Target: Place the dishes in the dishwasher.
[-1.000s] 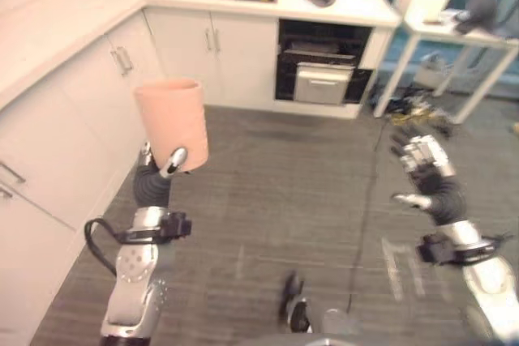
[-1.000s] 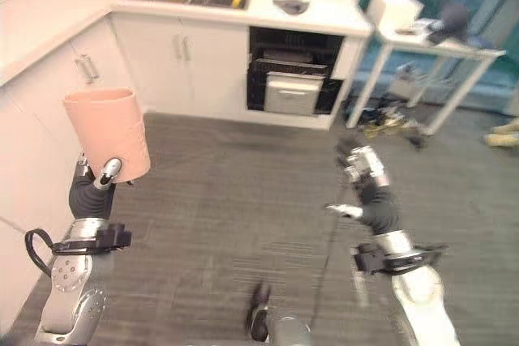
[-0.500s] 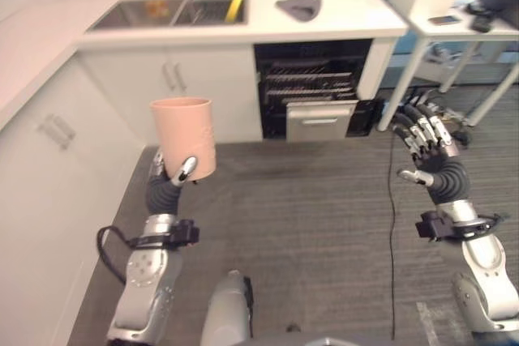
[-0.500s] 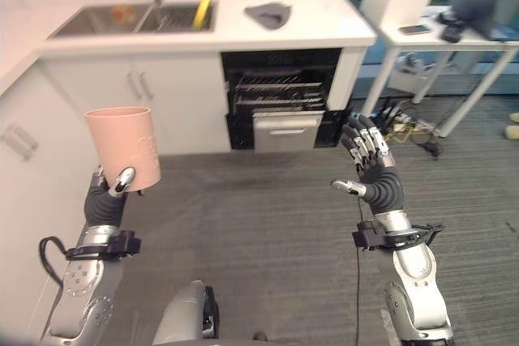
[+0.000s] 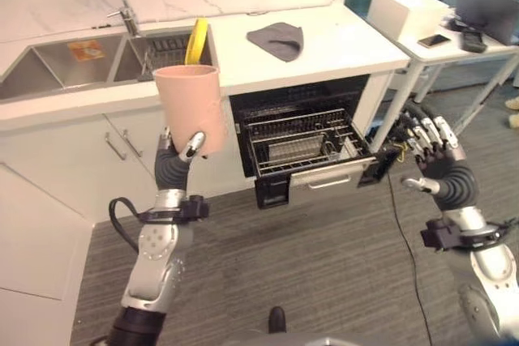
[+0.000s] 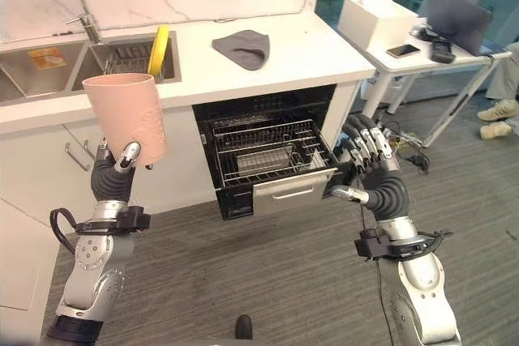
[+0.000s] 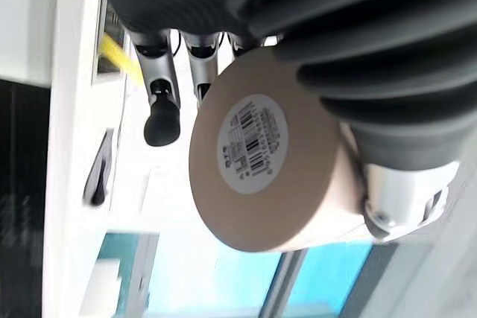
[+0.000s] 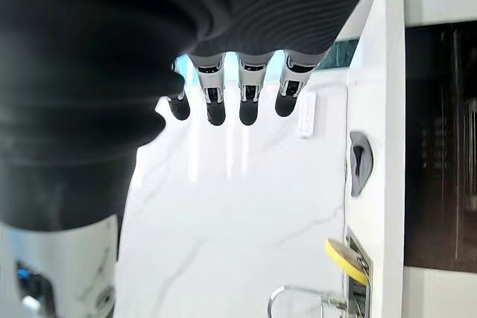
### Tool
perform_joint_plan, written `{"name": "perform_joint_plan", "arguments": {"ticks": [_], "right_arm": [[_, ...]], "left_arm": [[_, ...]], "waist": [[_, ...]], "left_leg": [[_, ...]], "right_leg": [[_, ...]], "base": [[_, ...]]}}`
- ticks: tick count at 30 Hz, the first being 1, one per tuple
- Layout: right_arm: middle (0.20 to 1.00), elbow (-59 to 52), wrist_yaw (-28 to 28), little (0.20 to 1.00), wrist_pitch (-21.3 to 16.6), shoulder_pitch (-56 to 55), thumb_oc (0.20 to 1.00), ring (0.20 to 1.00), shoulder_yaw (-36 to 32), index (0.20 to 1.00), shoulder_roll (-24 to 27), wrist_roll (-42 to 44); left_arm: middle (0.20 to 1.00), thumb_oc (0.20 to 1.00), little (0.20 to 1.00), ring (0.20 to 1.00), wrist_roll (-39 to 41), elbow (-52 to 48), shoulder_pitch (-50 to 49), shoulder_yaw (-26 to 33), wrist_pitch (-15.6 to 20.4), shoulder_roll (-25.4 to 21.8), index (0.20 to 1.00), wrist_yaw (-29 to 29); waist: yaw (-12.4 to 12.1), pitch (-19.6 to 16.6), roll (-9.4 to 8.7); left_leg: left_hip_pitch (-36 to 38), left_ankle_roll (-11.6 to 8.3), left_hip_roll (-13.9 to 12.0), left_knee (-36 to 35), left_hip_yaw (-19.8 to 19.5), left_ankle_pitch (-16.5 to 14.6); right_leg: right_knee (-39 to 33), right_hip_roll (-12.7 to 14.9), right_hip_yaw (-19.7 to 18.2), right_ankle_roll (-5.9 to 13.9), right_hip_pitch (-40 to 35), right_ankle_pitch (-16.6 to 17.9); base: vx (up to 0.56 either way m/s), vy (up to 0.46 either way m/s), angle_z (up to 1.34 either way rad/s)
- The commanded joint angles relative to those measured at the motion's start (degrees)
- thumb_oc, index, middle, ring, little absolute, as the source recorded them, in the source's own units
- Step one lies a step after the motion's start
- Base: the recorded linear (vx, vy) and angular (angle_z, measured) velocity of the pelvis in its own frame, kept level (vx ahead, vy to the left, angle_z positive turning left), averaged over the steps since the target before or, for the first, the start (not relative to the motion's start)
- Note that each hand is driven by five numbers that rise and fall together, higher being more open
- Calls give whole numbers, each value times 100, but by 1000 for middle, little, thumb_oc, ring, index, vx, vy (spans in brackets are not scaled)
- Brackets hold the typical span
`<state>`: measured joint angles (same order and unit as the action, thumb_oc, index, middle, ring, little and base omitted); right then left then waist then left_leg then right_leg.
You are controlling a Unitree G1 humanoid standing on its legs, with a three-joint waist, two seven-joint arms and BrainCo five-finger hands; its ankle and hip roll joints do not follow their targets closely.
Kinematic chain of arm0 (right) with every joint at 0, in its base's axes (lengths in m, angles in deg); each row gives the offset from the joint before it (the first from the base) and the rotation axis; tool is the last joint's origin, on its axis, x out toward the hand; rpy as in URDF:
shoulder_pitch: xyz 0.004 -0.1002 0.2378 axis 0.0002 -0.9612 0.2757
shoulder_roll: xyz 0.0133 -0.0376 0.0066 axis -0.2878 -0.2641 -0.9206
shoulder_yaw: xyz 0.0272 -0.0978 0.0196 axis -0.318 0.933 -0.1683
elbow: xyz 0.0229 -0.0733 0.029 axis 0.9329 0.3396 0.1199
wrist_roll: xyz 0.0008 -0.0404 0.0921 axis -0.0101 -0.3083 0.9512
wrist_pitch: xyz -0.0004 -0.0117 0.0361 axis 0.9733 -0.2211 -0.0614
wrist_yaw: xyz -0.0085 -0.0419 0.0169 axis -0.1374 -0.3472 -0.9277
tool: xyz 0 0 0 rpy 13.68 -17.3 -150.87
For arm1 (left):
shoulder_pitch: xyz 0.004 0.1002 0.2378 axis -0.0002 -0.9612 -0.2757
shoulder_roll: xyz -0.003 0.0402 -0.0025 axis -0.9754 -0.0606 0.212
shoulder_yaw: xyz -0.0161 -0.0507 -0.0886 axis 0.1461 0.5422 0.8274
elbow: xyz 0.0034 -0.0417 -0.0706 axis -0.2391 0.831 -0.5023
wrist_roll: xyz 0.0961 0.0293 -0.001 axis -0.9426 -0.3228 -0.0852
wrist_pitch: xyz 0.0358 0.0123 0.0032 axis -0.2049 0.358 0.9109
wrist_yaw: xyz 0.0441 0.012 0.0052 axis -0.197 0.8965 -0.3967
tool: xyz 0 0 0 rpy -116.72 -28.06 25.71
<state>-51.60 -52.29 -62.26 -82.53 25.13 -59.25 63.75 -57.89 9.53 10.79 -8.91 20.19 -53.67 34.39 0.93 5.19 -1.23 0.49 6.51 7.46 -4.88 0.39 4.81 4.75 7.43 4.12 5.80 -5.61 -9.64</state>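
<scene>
Left hand gripping one pink cup, right hand spread empty.

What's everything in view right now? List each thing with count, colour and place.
cup: one, pink, upright in the left hand
dishwasher: one, black, open under the counter, wire rack pulled out
plate: one, yellow, on edge in the sink
cloth: one, grey, on the counter
box: one, white, on the side table
left hand: curled round the cup
right hand: open, empty, by the dishwasher
</scene>
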Motion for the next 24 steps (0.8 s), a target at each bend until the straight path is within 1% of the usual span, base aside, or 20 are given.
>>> {"name": "perform_joint_plan", "arguments": {"ticks": [1, 2, 4, 5, 6, 8, 9, 10, 11, 13, 14, 16, 17, 18, 19, 20, 21, 22, 23, 24], "right_arm": [[1000, 67, -137, 1000, -50, 502, 1000, 1000, 30, 1000, -21, 160], [1000, 92, -166, 1000, -31, 517, 1000, 1000, 59, 1000, -22, 160], [1000, 123, -265, 1000, 14, 498, 1000, 1000, 87, 1000, -60, 316], [1000, 120, -310, 1000, 42, 487, 1000, 1000, 88, 1000, -66, 335], [1000, 124, -326, 1000, 21, 439, 1000, 1000, 143, 1000, -130, 269], [1000, 149, -269, 1000, -69, 430, 1000, 1000, 225, 1000, -150, 322], [1000, 142, -236, 1000, -88, 436, 1000, 1000, 274, 1000, -184, 370], [1000, 106, -187, 1000, -37, 505, 1000, 1000, 379, 1000, -276, 342], [1000, 82, -96, 1000, 76, 609, 1000, 1000, 492, 1000, -328, 318], [1000, 62, -46, 1000, 174, 709, 1000, 1000, 598, 1000, -374, 234], [1000, 20, -78, 1000, 171, 721, 1000, 1000, 612, 1000, -330, 126], [1000, -44, -149, 1000, 90, 836, 1000, 1000, 603, 1000, -215, 118], [1000, 15, -258, 1000, 22, 900, 1000, 1000, 630, 1000, -193, 146], [1000, 5, -280, 1000, 205, 893, 1000, 1000, 635, 1000, -178, 121], [1000, -14, -245, 1000, 252, 873, 1000, 1000, 637, 1000, -77, 173], [1000, -35, -328, 1000, 260, 799, 1000, 1000, 634, 1000, 41, 262], [1000, 64, -431, 1000, 170, 604, 1000, 1000, 524, 1000, 106, 112], [1000, 129, -460, 1000, 87, 464, 1000, 1000, 397, 1000, 213, 106], [1000, 214, -362, 1000, -12, 430, 1000, 1000, 327, 1000, 276, 207], [1000, 259, -329, 1000, -48, 438, 1000, 1000, 307, 1000, 261, 134]], "left_arm": [[200, 200, 200, 200, -367, -506, -214, 272, 251, -191, 200, -15], [200, 200, 200, 200, -401, -483, -218, 265, 270, -203, 200, -2], [200, 200, 200, 200, -530, -399, -179, 257, 329, -235, 200, 31], [200, 200, 200, 200, -538, -393, -180, 272, 334, -244, 200, 39], [200, 200, 200, 200, -496, -390, -136, 330, 309, -286, 200, 10], [200, 200, 200, 200, -466, -382, -24, 316, 296, -371, 200, -1], [200, 200, 200, 200, -494, -387, 48, 273, 287, -416, 200, 32], [200, 200, 200, 200, -605, -399, 98, 189, 299, -436, 200, 144], [200, 200, 200, 200, -671, -435, 124, 151, 279, -471, 200, 252], [200, 200, 200, 200, -701, -485, 117, 178, 248, -549, 200, 335], [200, 200, 200, 200, -648, -515, 92, 213, 237, -612, 200, 351], [200, 200, 200, 200, -462, -625, 87, 271, 263, -755, 200, 272], [200, 200, 200, 200, -411, -613, 57, 315, 280, -746, 200, 239], [200, 200, 200, 200, -344, -503, -67, 322, 327, -679, 200, 275], [200, 200, 200, 200, -147, -535, -136, 315, 336, -656, 200, 272], [200, 200, 200, 200, 78, -581, -204, 281, 334, -618, 200, 276], [200, 200, 200, 200, 231, -550, -327, 303, 386, -496, 200, 126], [200, 200, 200, 200, 301, -539, -351, 272, 416, -432, 200, -13], [200, 200, 200, 200, 367, -490, -267, 171, 458, -358, 200, -90], [200, 200, 200, 200, 414, -456, -253, 176, 467, -323, 200, -136]], "waist": [[-326, -87, -293], [-336, -50, -319], [-275, 72, -299], [-269, 86, -304], [-302, 131, -345], [-311, 189, -389], [-313, 204, -420], [-281, 237, -451], [-256, 281, -456], [-219, 337, -494], [-191, 361, -491], [-209, 482, -537], [-233, 498, -516], [-201, 449, -500], [-144, 405, -459], [-106, 363, -404], [-84, 320, -307], [-42, 324, -259], [-44, 373, -223], [-34, 382, -181]], "left_leg": [[-20, -545, -771, -13, 321, -77], [8, -501, -751, -13, 315, -83], [114, -442, -792, -13, 181, -124], [126, -446, -806, -13, 162, -134], [153, -491, -866, -13, 92, -169], [173, -572, -989, -13, -10, -234], [169, -628, -1075, -13, -47, -280], [232, -773, -1278, -13, -34, -367], [330, -868, -1431, -13, -5, -459], [443, -935, -1596, -13, 5, -517], [513, -978, -1731, -13, -39, -560], [525, -1224, -2298, 105, -162, -503], [568, -1324, -2479, 64, -64, -414], [670, -1409, -2646, 37, 61, -308], [780, -1440, -2750, 19, 193, -325], [787, -1451, -2776, 51, 370, -237], [558, -1467, -2762, 526, 589, 152], [194, -1450, -2767, 999, 828, 376], [-123, -1457, -2691, 1164, 969, 371], [-185, -1481, -2642, 1017, 1009, 345]], "right_leg": [[107, -50, 326, 82, -83, 1167], [508, -61, 363, 143, 48, 1293], [1682, -190, 154, 197, 716, 1583], [1735, -194, 121, 185, 786, 1587], [1355, 127, 230, 163, 842, 1690], [504, 415, 270, 176, 647, 1659], [-4, 611, 273, 236, 564, 1762], [-677, 879, 295, 374, 521, 2142], [-913, 1002, 253, 470, 540, 2419], [-928, 1123, 71, 546, 756, 2684], [-920, 1124, -43, 570, 834, 2660], [-643, 1008, -19, 578, 1060, 2358], [-629, 963, 154, 604, 1049, 2251], [-780, 802, 257, 630, 999, 2184], [-871, 708, 208, 587, 946, 2118], [-868, 650, 269, 489, 933, 2050], [-872, 580, 453, 372, 821, 1971], [-908, 549, 639, 283, 656, 1880], [-935, 586, 870, 232, 512, 1798], [-947, 611, 969, 254, 460, 1763]], "base": [[108, 186, 14], [107, 179, 1], [102, 79, -14], [147, -132, -16], [136, -239, -2], [156, -367, -5], [191, -583, 2], [215, -685, 16], [239, -648, 16], [182, -485, 2], [221, -752, 10], [189, -924, 20], [155, -738, 20], [213, -537, 37], [232, -478, 25], [186, -318, 39], [148, -330, 42], [131, -313, 64], [107, -202, 104], [131, -32, 121]]}}
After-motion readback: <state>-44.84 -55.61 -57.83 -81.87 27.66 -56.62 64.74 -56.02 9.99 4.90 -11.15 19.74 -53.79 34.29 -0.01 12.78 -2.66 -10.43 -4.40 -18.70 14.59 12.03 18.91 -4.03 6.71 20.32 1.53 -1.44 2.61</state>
